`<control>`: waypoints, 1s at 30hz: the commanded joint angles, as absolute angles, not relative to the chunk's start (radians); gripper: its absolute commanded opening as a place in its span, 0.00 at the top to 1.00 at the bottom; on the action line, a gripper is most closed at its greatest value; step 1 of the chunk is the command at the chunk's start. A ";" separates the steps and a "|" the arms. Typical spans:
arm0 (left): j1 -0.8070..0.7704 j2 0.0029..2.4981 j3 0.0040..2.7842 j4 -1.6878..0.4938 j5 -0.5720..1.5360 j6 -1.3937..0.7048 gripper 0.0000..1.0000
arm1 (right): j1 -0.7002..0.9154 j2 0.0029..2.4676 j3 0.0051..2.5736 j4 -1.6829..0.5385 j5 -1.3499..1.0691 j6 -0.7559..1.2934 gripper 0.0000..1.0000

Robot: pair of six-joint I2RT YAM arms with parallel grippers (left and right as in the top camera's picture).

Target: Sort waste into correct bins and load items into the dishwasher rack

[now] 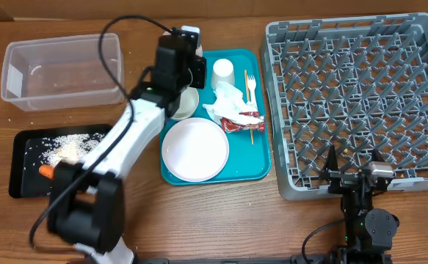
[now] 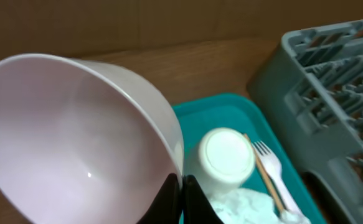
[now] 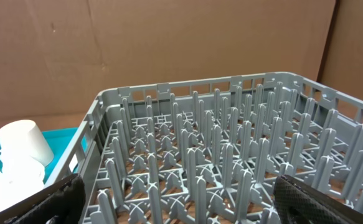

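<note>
Fingers [image 2: 197, 208] of the left gripper [image 2: 180, 202] are closed together on the rim of a small white bowl [image 2: 75, 137], one inside the wall and one outside, so the bowl is hanging off a single edge pinch at the left side of the teal tray [image 2: 243, 109]. It is already clear of the tray. The bowl is looking rigid, smooth and glossy, probably light. A rim pinch like this is likely to let it swivel or slip, so a deep bite on the wall and a slow carry to the dishwasher rack [image 2: 330, 68] are looking wise, and a knock against the pegs could chip it if it is ceramic. Beside it the white cup [image 2: 226, 158] is standing mouth down against the fork [image 2: 269, 165], the thin wooden stick [image 2: 262, 171] and the soft crumpled napkin [image 2: 243, 208]. The right gripper [image 3: 181, 202] is waiting at the rack's near edge with its fingers spread wide and holding nothing. No brand, label or writing is showing on any item.
</note>
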State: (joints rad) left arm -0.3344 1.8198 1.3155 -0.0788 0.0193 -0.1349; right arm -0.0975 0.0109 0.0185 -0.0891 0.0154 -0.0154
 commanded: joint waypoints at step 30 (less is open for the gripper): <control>-0.424 1.716 1.327 -0.278 0.369 -0.138 0.00 | -0.100 0.003 0.008 -0.081 0.025 -0.020 0.00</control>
